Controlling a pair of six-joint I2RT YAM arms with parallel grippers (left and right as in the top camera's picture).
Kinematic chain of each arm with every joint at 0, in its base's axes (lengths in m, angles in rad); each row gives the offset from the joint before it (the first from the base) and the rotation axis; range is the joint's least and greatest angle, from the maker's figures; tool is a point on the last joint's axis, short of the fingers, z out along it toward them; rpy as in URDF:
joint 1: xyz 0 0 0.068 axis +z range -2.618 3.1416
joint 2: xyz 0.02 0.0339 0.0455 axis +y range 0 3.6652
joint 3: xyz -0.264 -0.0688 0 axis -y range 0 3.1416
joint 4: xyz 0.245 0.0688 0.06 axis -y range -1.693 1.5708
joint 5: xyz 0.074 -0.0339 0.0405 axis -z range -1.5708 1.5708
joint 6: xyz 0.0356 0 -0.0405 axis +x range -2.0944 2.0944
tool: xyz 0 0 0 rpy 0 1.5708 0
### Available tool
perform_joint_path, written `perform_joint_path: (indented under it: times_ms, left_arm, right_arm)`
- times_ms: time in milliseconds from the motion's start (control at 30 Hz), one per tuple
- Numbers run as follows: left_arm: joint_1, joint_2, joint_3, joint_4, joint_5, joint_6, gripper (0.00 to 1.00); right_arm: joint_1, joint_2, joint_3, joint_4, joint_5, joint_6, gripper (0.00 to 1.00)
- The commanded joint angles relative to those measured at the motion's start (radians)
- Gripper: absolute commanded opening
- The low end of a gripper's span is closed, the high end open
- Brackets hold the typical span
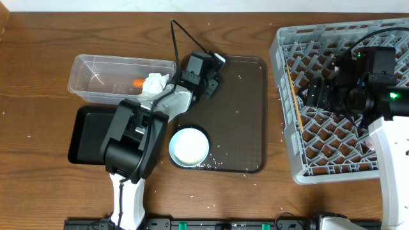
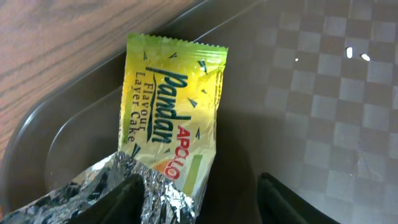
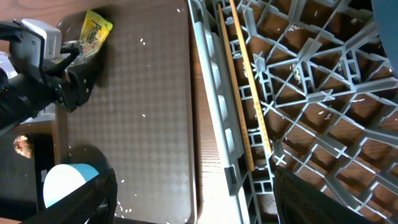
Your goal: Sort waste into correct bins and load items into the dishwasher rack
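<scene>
The middle of the brown tray (image 1: 236, 108) is seen bare and open from above; its near-left corner is blocked by the bowl (image 1: 189, 146), its far-left corner by the left gripper (image 1: 209, 83) and wrapper (image 2: 171, 118).

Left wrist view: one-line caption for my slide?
Open left gripper poised at a yellow-green Pandan cake wrapper, torn foil end nearest, lying in a corner of the brown serving tray.
</scene>
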Motion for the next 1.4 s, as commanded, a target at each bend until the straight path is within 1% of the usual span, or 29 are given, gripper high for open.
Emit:
perform_joint_path:
  times_ms: [0, 133, 233, 300, 400, 567, 700, 900, 967, 1067, 1133, 1300, 1367]
  left_arm:
    - [0.002, 0.029, -0.004, 0.002, -0.015, 0.014, 0.52]
    - [0.001, 0.051, -0.004, -0.018, -0.014, -0.002, 0.34]
    - [-0.005, 0.05, -0.004, -0.035, 0.018, -0.04, 0.19]
    - [-0.018, 0.04, -0.004, -0.056, 0.056, -0.048, 0.06]
    - [-0.051, 0.01, -0.003, -0.114, 0.056, -0.088, 0.06]
    - [-0.117, -0.087, 0.008, -0.238, 0.043, -0.092, 0.06]
    - [-0.154, -0.215, 0.008, -0.322, -0.033, -0.148, 0.06]
    - [-0.146, -0.375, 0.008, -0.388, -0.069, -0.163, 0.06]
    - [-0.137, -0.412, 0.008, -0.409, -0.122, -0.163, 0.06]
    - [-0.1, -0.444, 0.008, -0.43, -0.262, -0.163, 0.06]
    - [-0.051, -0.444, 0.008, -0.428, -0.321, -0.162, 0.06]
    - [0.118, -0.42, 0.006, -0.425, -0.304, -0.167, 0.06]
    - [0.19, -0.406, 0.006, -0.426, -0.258, -0.217, 0.06]
  right_arm:
    - [-0.01, 0.0, 0.011, 0.0, 0.0, 0.006, 0.73]
    - [-0.01, 0.0, 0.011, 0.002, 0.0, 0.006, 0.73]
    - [-0.01, 0.0, 0.011, 0.002, 0.0, 0.006, 0.73]
    - [-0.01, 0.0, 0.011, 0.002, 0.0, 0.006, 0.73]
    - [-0.01, 0.0, 0.011, 0.001, 0.0, 0.006, 0.72]
    - [-0.01, 0.0, 0.011, -0.001, 0.0, 0.006, 0.73]
    - [-0.01, 0.0, 0.011, -0.002, 0.0, 0.006, 0.73]
    - [-0.01, 0.0, 0.011, -0.001, 0.0, 0.006, 0.73]
    - [-0.01, 0.0, 0.011, -0.001, 0.0, 0.006, 0.73]
    - [-0.01, 0.0, 0.011, -0.002, 0.0, 0.006, 0.73]
    - [-0.01, 0.0, 0.011, -0.002, 0.0, 0.006, 0.73]
    - [-0.01, 0.0, 0.011, -0.002, 0.0, 0.006, 0.73]
    - [-0.01, 0.0, 0.011, -0.002, 0.0, 0.006, 0.73]
